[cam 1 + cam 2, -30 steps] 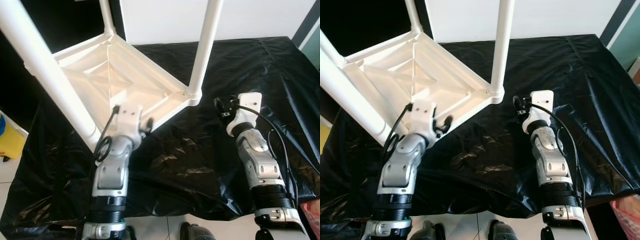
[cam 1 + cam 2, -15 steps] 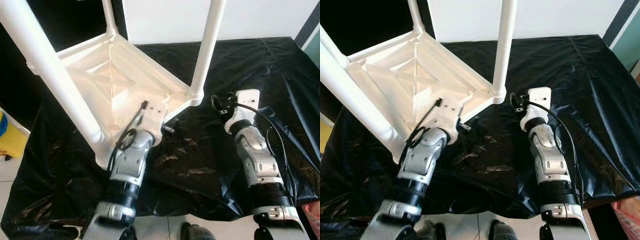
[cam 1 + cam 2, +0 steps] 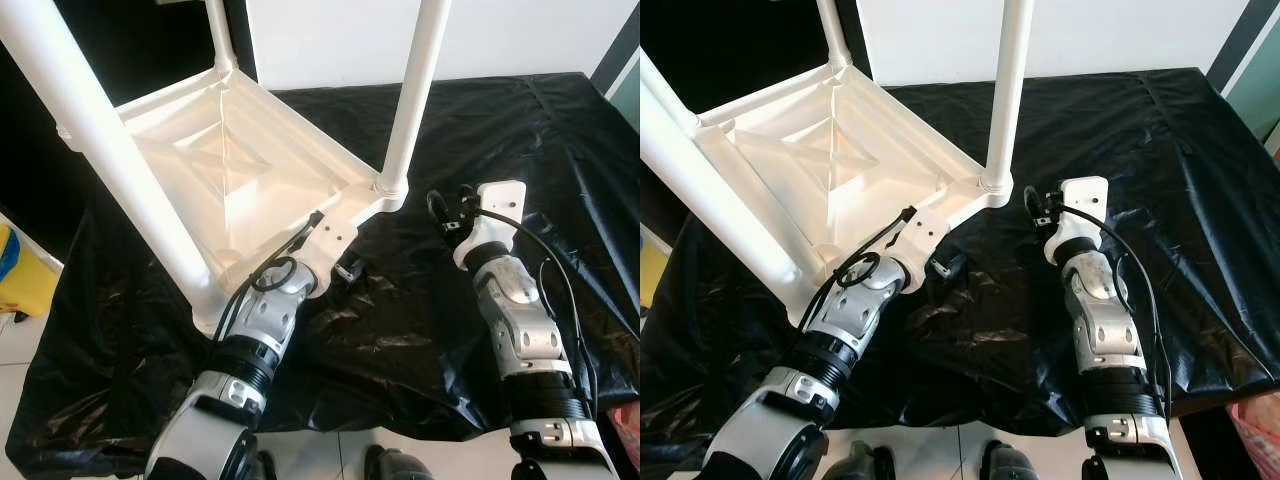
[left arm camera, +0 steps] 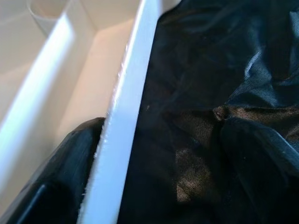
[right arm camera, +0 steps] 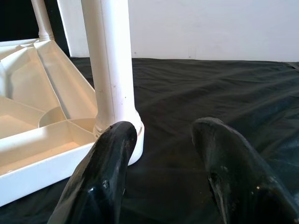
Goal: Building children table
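Black crinkled plastic sheet (image 3: 470,130) covers the work surface across the centre and right of the head frames; white panel (image 3: 330,40) stands behind it at top centre.

White plastic children's table (image 3: 230,170), upside down, occupies the upper left and centre of the frame; ribbed underside faces up; its near right corner rests on the sheet; thick white tubular leg (image 3: 110,160) runs from the top left corner down to the near left corner socket; second white leg (image 3: 415,95) rises from the near right corner socket at frame centre; third thinner-looking leg (image 3: 217,35) at the far corner, top of frame.

Left silver arm (image 3: 255,335) reaches from bottom left up to the table's near edge; left gripper (image 4: 154,154) straddles that white edge (image 4: 124,116), one black finger (image 4: 60,177) inside the tabletop recess, the other over the sheet; fingers apart, rim between them; cannot tell whether the pads press on it.

Right silver arm (image 3: 520,330) lies at lower right over the sheet; right gripper (image 5: 161,172) sits just beside the near right corner, pointing at the second leg's base; its two black fingers (image 5: 100,179) spread wide, holding nothing.

Yellow object (image 3: 20,280) at the left edge, partly cut off.
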{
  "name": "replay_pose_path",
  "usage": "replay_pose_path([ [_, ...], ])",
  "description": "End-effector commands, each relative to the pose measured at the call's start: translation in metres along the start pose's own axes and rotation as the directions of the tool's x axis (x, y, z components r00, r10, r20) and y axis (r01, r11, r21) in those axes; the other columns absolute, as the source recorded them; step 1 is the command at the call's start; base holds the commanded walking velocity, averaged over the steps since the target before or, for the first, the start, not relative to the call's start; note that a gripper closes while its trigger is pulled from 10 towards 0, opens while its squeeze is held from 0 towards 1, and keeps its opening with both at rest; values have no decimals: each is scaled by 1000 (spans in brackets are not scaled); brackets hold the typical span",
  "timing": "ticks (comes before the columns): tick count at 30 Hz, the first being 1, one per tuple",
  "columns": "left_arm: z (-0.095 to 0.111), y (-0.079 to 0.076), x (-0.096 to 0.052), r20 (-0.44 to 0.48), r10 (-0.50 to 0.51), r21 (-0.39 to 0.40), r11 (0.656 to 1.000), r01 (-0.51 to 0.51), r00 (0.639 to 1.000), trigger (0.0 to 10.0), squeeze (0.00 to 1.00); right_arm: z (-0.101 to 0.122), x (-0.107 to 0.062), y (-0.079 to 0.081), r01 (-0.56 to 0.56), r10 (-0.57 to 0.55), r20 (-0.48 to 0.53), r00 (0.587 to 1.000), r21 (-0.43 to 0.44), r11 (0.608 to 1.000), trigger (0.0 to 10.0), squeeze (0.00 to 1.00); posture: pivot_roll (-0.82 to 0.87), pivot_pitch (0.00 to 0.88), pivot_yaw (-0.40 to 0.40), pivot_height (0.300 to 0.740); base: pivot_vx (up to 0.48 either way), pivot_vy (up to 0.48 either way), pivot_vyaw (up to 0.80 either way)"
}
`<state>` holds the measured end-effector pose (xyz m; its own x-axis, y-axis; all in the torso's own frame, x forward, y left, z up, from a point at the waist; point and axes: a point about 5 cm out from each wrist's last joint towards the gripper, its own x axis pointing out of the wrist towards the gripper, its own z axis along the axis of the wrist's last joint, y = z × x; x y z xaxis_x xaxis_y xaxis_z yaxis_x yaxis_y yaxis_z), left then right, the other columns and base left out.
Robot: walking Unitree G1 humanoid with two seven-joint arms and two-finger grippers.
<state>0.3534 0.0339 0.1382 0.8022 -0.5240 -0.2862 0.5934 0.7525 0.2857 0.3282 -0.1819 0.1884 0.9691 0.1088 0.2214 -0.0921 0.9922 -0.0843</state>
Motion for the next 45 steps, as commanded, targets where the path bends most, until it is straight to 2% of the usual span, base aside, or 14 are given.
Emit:
replay_pose_path([
  [1, -7, 1, 1, -23, -18, -43, 999, 17, 1000, 10000, 0, -1, -3, -4, 14, -14, -5, 1000, -6, 1000, 10000, 0, -139, 151, 68, 740, 0, 0, 0],
  [3, -9, 4, 2, -28, -27, -80, 996, 25, 999, 10000, 0, -1, -4, -4, 19, -19, -5, 1000, -7, 1000, 10000, 0, -141, 155, 72, 740, 0, 0, 0],
  [4, -8, 3, 2, -15, -64, -109, 992, 62, 998, 1216, 0, -1, -5, -5, 22, -22, -6, 1000, -8, 1000, 10000, 0, -143, 159, 76, 740, 0, 0, 0],
  [5, -8, 3, 2, -15, -64, -109, 992, 62, 998, 1216, 0, -1, -5, -5, 22, -22, -6, 1000, -8, 1000, 10000, 0, -143, 159, 76, 740, 0, 0, 0],
  [6, -7, 0, 2, 4, -111, -146, 983, 111, 994, 0, 0, -1, -6, -5, 23, -23, -7, 1000, -9, 1000, 10000, 0, -143, 159, 76, 740, 0, 0, 0],
  [11, 2, -14, -5, 118, -306, -212, 922, 325, 945, 0, 0, -3, -8, -6, 26, -26, -14, 1000, -13, 1000, 10000, 0, -146, 170, 83, 740, 0, 0, 0],
  [13, 6, -27, -13, 198, -440, -208, 854, 476, 876, 0, 0, -3, -10, -8, 28, -28, -17, 999, -14, 1000, 10000, 0, -147, 172, 86, 740, 0, 0, 0],
  [17, 6, -34, -17, 226, -493, -196, 822, 534, 840, 0, 0, -3, -11, -8, 29, -29, -18, 999, -16, 999, 10000, 0, -150, 174, 88, 740, 0, 0, 0],
  [21, 0, -50, -30, 250, -602, -148, 751, 644, 759, 0, 0, -4, -13, -10, 30, -31, -23, 999, -22, 999, 10000, 0, -152, 177, 90, 740, 0, 0, 0],
  [23, -10, -69, -58, 283, -726, -88, 631, 771, 626, 0, 0, -5, -17, -14, 31, -32, -30, 999, -34, 999, 10000, 0, -158, 181, 93, 740, 0, 0, 0],
  [24, -13, -73, -65, 283, -752, -76, 601, 795, 596, 0, 0, -5, -18, -14, 31, -32, -33, 999, -37, 999, 10000, 0, -158, 181, 93, 740, 0, 0, 0],
  [27, -13, -73, -65, 283, -752, -76, 601, 795, 596, 0, 0, -5, -18, -14, 31, -32, -33, 999, -37, 999, 10000, 0, -158, 181, 93, 740, 0, 0, 0],
  [30, -21, -80, -86, 274, -807, -57, 529, 847, 523, 0, 0, -6, -19, -13, 13, -14, -41, 999, -34, 999, 10000, 0, -153, 184, 83, 740, 0, 0, 0],
  [45, -13, -83, -108, 327, -774, -87, 547, 832, 543, 0, 0, -3, -22, -13, -71, 69, -39, 997, -30, 997, 10000, 0, -150, 189, 56, 740, 0, 0, 0],
])
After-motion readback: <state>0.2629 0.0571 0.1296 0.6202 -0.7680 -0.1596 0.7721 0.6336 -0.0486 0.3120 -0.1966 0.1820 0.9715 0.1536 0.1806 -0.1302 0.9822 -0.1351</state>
